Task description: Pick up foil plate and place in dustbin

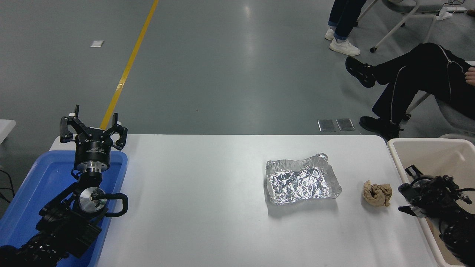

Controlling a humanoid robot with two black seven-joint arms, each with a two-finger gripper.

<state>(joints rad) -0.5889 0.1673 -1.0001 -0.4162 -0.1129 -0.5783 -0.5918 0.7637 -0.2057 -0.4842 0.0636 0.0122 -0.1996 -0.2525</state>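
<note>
No readable text anywhere. Faint pale lettering on the black body of the left gripper [92, 128] (parked above the blue tray [26, 193]), too small and blurred to make out. No labels, brands, numbers or signs elsewhere around that gripper.

A shallow blue plastic tray [22, 193] occupies the white table's [204, 207] left end. A crumpled tan paper wad [377, 193] lies toward its right. A seated person's black-trousered legs [408, 79] appear beyond.
</note>
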